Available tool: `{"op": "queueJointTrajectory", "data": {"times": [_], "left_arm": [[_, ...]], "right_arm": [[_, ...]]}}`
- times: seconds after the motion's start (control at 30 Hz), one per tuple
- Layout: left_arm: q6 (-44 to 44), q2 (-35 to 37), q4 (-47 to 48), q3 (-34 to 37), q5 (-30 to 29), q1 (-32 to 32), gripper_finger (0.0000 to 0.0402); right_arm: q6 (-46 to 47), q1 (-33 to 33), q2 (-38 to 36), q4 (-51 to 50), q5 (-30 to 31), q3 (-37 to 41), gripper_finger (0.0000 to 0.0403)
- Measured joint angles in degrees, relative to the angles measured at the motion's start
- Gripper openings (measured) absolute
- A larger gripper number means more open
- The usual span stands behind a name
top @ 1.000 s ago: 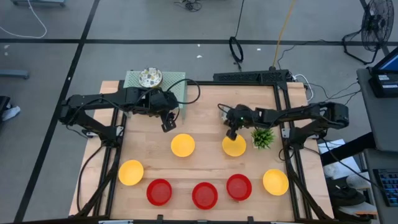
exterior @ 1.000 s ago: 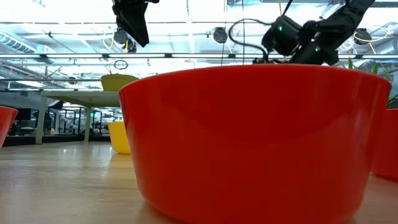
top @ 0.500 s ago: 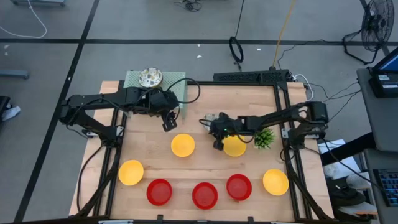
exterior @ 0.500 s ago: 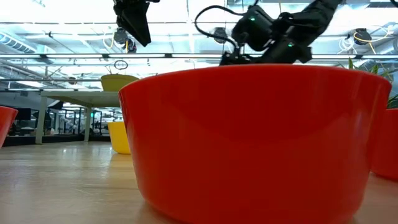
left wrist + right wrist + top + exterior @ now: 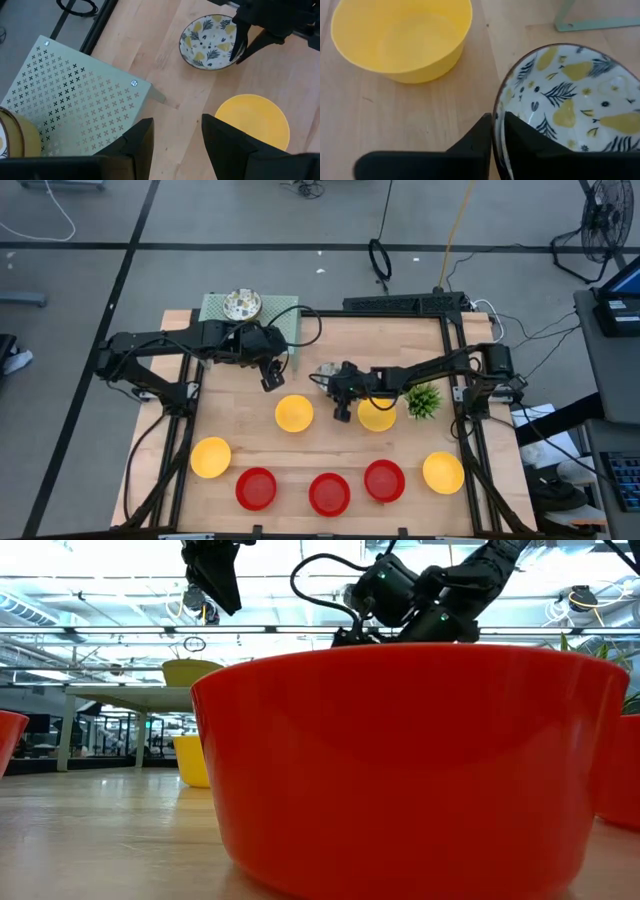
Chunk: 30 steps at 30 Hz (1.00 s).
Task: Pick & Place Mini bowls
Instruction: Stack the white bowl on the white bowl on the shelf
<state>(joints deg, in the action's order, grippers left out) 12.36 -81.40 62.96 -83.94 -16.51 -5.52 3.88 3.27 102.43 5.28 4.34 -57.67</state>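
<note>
Right gripper (image 5: 342,412) is reached across to mid-table, between two yellow bowls. Its fingers (image 5: 485,132) straddle the rim of a patterned bowl (image 5: 565,107), one finger inside and one outside, pinching it closely. The patterned bowl sits on the wood table (image 5: 330,345), beside the corner of a green perforated plate (image 5: 75,95). In the high view only a sliver of it (image 5: 325,370) shows beside the arm.

Left gripper (image 5: 270,380) hangs above the table near the plate's edge, fingers (image 5: 137,142) spread apart, holding nothing.

Second patterned bowl (image 5: 242,304) rests on the green plate at the table's far left corner.

Yellow bowls: one (image 5: 294,413) left of the right gripper, one (image 5: 378,415) just right of it and partly under the arm, one (image 5: 211,457) near the left edge, one (image 5: 442,472) near the right edge.

Red bowls: three in a row along the near edge, at (image 5: 256,488), (image 5: 329,493) and (image 5: 384,479). The middle one fills the low view (image 5: 410,760).

Green plant (image 5: 423,400) stands just right of the arm-side yellow bowl.
</note>
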Motion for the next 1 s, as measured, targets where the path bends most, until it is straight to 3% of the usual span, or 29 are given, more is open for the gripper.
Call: {"op": "queueJointTrajectory", "data": {"times": [0.33, 0.67, 0.83, 1.0], "left_arm": [[0.03, 0.01, 0.09, 0.00, 0.04, -0.02, 0.0170], [-0.18, -0.01, -0.82, 0.09, -0.01, -0.02, 0.0170], [-3.40, -0.69, -9.22, 4.32, 0.09, 0.02, 0.0170], [-12.55, -1.25, -22.23, 12.03, 3.39, -0.02, 0.0170]], "right_arm": [[-1.60, 0.00, -2.89, -1.09, 0.04, 0.07, 0.0123], [-1.43, 0.00, -19.83, -12.00, -0.02, 0.09, 0.0149], [-1.16, 0.00, -28.85, -17.91, 0.02, 0.04, 0.0140], [-1.14, 0.00, -35.60, -24.81, 0.02, 0.09, 0.0135]]}}
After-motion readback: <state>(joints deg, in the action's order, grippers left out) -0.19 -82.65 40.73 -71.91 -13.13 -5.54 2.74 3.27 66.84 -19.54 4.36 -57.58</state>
